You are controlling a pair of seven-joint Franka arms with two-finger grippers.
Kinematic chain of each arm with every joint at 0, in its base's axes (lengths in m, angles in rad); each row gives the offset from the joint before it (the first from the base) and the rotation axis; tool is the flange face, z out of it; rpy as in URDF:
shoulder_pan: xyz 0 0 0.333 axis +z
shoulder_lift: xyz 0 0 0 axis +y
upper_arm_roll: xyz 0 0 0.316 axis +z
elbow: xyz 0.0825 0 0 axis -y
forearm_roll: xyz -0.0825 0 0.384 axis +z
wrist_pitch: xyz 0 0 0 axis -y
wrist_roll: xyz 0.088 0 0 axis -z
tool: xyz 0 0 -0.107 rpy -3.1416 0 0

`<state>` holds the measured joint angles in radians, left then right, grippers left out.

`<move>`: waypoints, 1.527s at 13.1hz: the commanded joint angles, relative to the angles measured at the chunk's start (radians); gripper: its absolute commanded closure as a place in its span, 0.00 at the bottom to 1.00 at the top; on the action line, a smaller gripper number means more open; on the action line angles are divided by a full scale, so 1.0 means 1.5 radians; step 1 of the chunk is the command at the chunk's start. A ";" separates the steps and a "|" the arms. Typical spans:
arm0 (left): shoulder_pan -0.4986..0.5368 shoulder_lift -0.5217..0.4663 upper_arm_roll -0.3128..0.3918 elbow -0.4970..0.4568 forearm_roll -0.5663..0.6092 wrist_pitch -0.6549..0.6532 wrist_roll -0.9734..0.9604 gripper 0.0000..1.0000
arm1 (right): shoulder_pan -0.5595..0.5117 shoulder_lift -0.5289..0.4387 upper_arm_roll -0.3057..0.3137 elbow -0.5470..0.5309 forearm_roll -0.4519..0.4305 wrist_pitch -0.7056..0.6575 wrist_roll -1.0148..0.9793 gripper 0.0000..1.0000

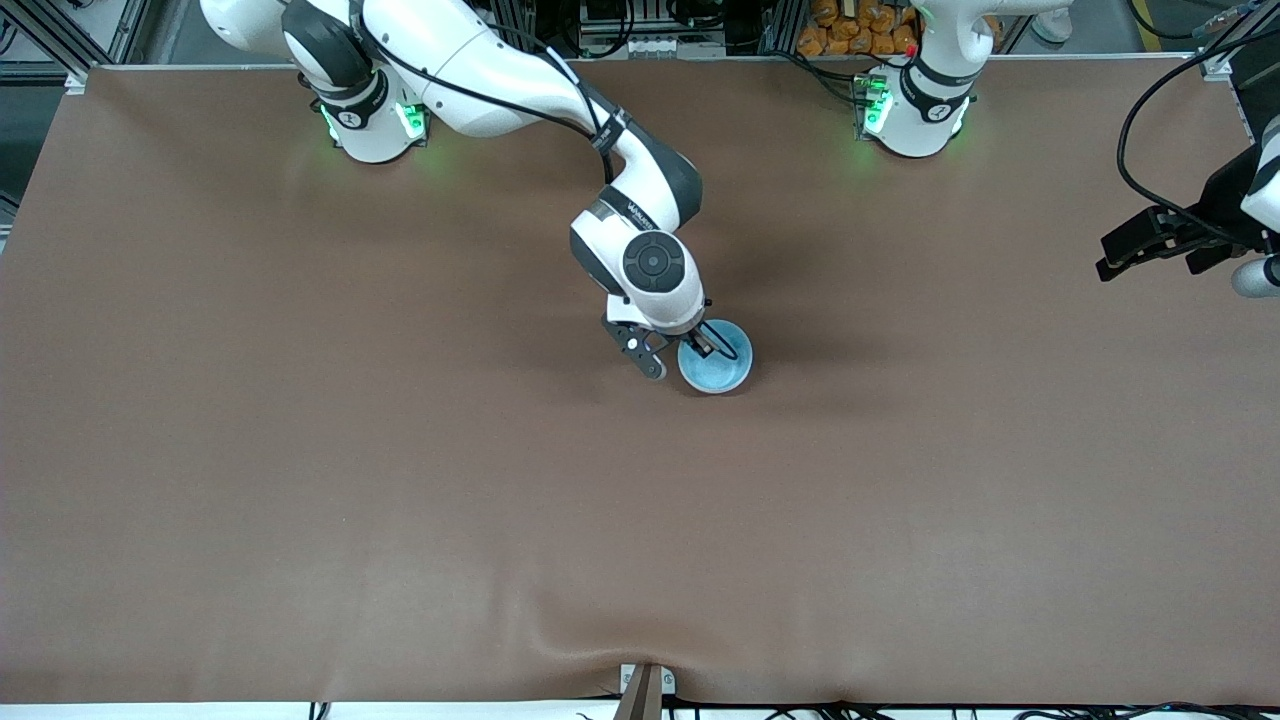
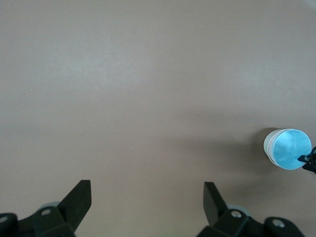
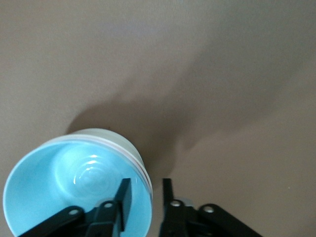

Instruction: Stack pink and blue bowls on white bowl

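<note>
The sky blue bowl (image 1: 716, 362) sits nested on top of a stack near the table's middle. In the right wrist view the blue bowl (image 3: 74, 182) has thin pale rims under its edge and a white bowl wall (image 3: 106, 134) below. The pink bowl does not show as its own colour. My right gripper (image 1: 702, 345) is at the stack's rim. In the right wrist view the gripper (image 3: 146, 182) has one finger inside the blue bowl and one outside, with small gaps to the rim. My left gripper (image 1: 1125, 250) is open and empty and waits over the left arm's end of the table. The stack also shows in the left wrist view (image 2: 289, 148).
The brown table cover (image 1: 400, 480) is bare around the stack. A raised fold lies in the cover near the front edge (image 1: 560, 640). My left gripper (image 2: 147, 190) looks down on bare cover.
</note>
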<state>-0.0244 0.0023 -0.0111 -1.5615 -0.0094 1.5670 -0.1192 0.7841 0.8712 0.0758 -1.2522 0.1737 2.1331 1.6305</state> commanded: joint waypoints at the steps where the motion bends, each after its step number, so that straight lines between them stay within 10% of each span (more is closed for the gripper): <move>1: 0.002 -0.009 -0.001 -0.010 0.002 0.001 0.009 0.00 | -0.006 -0.008 0.001 0.021 -0.012 -0.030 0.004 0.00; 14: 0.001 -0.019 -0.012 -0.050 0.010 0.012 0.012 0.00 | -0.240 -0.157 -0.022 0.127 -0.063 -0.324 -0.354 0.00; 20: 0.001 -0.039 -0.016 -0.081 0.010 0.043 0.012 0.00 | -0.501 -0.236 0.098 0.127 -0.070 -0.423 -0.602 0.00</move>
<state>-0.0257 -0.0199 -0.0291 -1.6509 -0.0094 1.6158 -0.1179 0.1786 0.5646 0.1135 -1.0422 0.0832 1.5311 0.8244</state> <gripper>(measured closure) 0.000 0.000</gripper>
